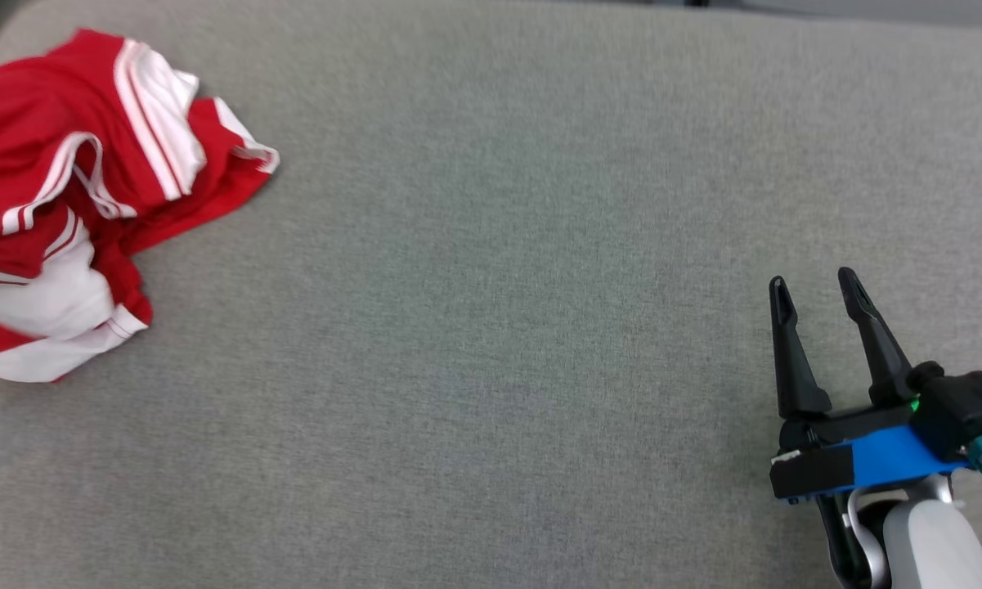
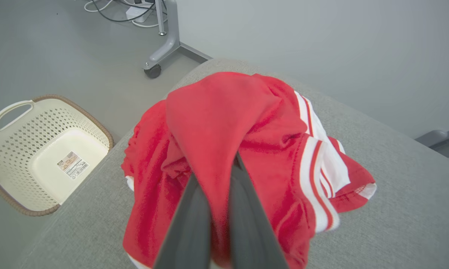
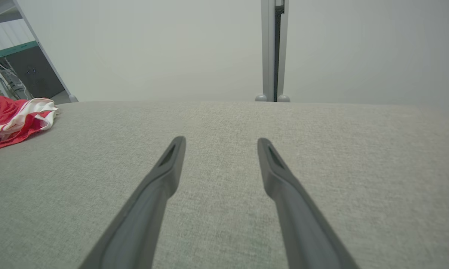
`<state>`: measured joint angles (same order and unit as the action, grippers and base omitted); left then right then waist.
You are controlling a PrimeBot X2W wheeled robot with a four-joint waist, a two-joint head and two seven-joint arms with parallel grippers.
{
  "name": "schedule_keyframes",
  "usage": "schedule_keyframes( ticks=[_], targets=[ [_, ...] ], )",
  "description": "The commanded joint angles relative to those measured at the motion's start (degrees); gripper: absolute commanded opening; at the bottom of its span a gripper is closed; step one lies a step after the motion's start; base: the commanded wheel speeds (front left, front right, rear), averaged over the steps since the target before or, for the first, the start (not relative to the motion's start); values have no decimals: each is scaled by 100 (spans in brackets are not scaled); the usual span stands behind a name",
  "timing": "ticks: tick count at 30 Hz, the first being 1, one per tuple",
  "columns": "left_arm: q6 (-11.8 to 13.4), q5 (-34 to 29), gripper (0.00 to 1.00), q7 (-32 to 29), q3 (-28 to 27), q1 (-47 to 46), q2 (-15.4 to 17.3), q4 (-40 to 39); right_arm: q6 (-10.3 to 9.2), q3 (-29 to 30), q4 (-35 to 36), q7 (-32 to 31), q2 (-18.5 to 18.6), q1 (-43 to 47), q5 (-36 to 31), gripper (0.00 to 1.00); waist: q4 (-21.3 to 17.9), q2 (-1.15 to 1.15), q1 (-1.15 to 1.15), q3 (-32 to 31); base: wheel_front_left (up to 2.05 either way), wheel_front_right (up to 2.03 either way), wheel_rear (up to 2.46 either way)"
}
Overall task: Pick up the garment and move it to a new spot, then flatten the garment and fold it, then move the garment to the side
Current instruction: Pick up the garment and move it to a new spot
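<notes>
A: Far left first, what's on the floor?
B: Cream perforated basket (image 2: pixel 22 138) with a brown rim and one handle loop showing. It stands on the grey floor just beside the edge of the padded surface (image 1: pixel 499 327). There's a sticker label (image 2: pixel 73 164) on its inside bottom with a barcode and small print, too small to read.
A: Behind it?
B: Wheeled stand leg (image 2: pixel 164 45), and cables (image 2: pixel 112 11) on the floor.
A: Garment?
B: The garment (image 1: pixel 73 188) is red with white panels and thin stripes. It lies crumpled in a heap at the left end of the surface, partly cut off by the head view's left edge. I can't make out any print on the cloth.
A: Left pincer?
B: The left gripper (image 2: pixel 215 168) is clamped nearly closed. Its two dark fingers (image 2: pixel 188 224) pinch a fold of the red cloth between them. The cloth drapes over the tips and hides them.
A: Middle?
B: Plain grey weave.
A: Right side?
B: The right gripper (image 1: pixel 813 280) is at the head view's lower right, fingers spread wide with nothing between them. It's over bare surface, well apart from the garment. Can't tell if the tips touch the fabric. It has a blue body block (image 1: pixel 891 458) and a green light (image 1: pixel 914 404) at the finger base. In the right wrist view the fingers point toward a grey upright post (image 3: pixel 273 48) past the far edge.
</notes>
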<state>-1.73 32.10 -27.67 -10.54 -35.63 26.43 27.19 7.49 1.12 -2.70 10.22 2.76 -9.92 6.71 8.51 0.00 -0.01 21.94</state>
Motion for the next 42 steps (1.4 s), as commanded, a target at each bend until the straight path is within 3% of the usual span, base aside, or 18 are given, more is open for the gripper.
schedule_keyframes(
  ticks=[1,9,12,21,33,42],
  targets=[
    [-63,-56,0,0,33,-175,94,-145,1,12,-67,64,22,78,90,100,-106,0,1,-283,0,0,0],
    [-348,-73,0,-88,441,-795,207,-974,1,-18,-463,290,23,250,439,100,-161,0,1,-1189,0,0,0],
    [-440,8,0,-202,759,-1253,84,-1477,1,-59,-638,366,23,372,580,100,-313,0,1,-1580,0,0,0],
    [-546,458,0,-424,1503,-1880,-418,-2266,1,-41,-739,450,22,450,720,100,-740,0,1,-1832,0,0,0],
    [-576,1076,0,-687,2367,-1124,-1042,-2588,1,-78,-743,481,22,421,730,100,-1542,0,1,-1783,0,0,0],
    [-586,870,0,-135,3113,-171,-1474,-1716,1,-199,-785,492,22,309,803,100,-1960,0,1,-1629,0,0,0]
  ],
)
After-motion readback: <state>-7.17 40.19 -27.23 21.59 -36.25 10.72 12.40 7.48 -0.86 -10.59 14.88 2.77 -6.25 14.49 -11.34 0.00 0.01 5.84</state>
